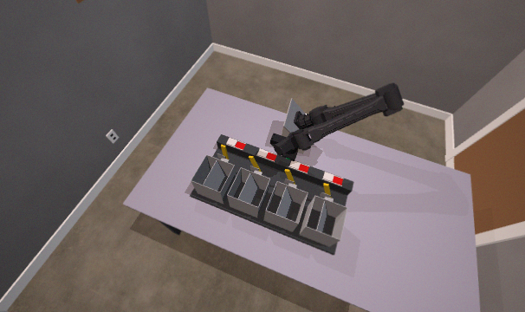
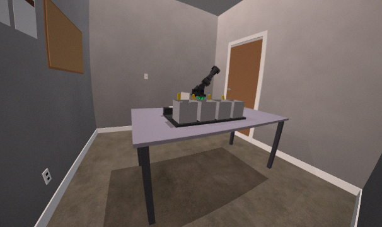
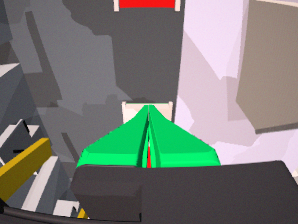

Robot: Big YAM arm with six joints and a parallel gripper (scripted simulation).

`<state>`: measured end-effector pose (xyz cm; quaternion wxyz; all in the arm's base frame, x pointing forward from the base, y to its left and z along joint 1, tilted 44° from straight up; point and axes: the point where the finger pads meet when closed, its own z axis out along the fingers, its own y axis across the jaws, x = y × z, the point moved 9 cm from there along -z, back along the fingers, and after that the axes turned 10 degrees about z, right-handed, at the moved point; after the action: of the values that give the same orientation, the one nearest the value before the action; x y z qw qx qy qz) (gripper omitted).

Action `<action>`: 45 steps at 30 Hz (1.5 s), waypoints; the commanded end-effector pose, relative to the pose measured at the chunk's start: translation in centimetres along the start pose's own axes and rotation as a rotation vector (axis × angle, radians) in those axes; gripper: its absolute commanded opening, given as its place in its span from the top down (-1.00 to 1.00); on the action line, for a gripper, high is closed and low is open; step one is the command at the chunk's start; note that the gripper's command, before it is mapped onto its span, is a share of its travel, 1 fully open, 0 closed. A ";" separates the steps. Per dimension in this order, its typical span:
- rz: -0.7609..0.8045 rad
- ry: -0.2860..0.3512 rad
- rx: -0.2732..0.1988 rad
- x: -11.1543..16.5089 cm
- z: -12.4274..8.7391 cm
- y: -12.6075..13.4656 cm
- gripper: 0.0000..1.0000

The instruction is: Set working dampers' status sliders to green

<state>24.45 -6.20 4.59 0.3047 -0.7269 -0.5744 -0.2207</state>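
Lavender table (image 1: 401, 243), centre frame. Grey dampers (image 1: 249, 191) with yellow levers (image 1: 255, 163) on a black tray (image 1: 332, 250). Dark slider rail (image 1: 316, 172) striped white and red. Black arm (image 1: 345, 113), green fingers. Brown door (image 2: 244, 79) at right.

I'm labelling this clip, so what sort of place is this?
Probably a small plain office or test room: a brown door with white trim, a brown cork board on the grey wall, and one lilac metal-legged table.

Shut tool (image 3: 148, 137) low over slider rail (image 1: 319, 174), yellow levers (image 1: 254, 163) close behind — bare table (image 1: 401, 225) beside.
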 end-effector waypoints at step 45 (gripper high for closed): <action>0.007 -0.002 0.006 0.1 1.6 0.1 1.00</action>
<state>24.50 -5.63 3.97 0.3018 -0.7275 -0.5747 -0.2224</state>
